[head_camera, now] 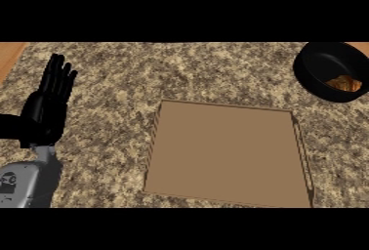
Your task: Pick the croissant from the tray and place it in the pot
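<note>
Nearest to me, at about eight o'clock in the head view, my left forearm (25, 183) comes in from the lower edge, grey, with the left hand (47, 105) above it at nine o'clock. That hand is resting with its fingers straight and pointing up toward twelve, close together, holding nothing. It sits over the speckled granite counter (108, 83), well apart from everything else.

Just past centre, running toward five o'clock, lies the wooden tray (227, 154), a shallow brown square with low walls. Its left wall has slots cut in it, and the right wall shows the same thin edge. I see only bare floor inside the tray.

Up at two o'clock, against the right edge of the view, stands the black pot (324, 68), partly cut off by the frame. The croissant (344, 84) is inside it, a golden-brown piece lying low against the pot's right inner side. The pot stands on the counter near the tray's far right corner but apart from it.

A strip of wooden surface (10, 56) shows at ten o'clock beyond the counter's edge.

My right hand does not appear anywhere in this view.
</note>
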### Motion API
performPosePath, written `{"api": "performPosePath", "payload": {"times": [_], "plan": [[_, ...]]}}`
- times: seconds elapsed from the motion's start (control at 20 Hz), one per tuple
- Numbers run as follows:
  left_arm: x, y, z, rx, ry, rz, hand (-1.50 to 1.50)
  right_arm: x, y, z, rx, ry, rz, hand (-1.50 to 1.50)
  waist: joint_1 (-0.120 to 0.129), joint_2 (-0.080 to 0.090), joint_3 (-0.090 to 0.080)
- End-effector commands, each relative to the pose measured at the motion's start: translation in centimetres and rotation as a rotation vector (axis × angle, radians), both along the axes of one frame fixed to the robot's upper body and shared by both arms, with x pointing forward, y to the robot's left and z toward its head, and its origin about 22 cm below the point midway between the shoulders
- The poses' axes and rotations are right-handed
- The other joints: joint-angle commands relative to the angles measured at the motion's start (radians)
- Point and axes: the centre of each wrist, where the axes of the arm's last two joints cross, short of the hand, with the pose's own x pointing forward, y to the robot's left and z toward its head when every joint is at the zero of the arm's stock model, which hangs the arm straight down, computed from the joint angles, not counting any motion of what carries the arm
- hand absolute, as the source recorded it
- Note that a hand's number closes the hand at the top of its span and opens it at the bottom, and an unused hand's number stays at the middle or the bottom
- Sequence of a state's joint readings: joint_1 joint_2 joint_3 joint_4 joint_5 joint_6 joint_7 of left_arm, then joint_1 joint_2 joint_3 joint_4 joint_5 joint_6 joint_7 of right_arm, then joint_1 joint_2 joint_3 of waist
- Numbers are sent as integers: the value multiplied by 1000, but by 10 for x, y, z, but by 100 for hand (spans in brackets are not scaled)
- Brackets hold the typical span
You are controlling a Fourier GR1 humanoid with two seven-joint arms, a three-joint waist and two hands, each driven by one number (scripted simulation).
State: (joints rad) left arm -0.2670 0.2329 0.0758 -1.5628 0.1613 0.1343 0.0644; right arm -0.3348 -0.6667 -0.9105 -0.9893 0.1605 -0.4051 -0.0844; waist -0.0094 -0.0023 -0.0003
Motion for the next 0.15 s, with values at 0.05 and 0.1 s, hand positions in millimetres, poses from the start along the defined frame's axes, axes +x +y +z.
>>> {"api": "performPosePath", "payload": {"times": [0.05, 0.1], "plan": [[-18, 12, -21, 2, -9, 5, 0, -48, -15, -5, -15, -9, -14, -150, 3, 1, 0], [6, 2, 2, 2, -8, -3, 0, -51, -15, -12, -18, 4, -21, -150, 2, 2, 0]]}}
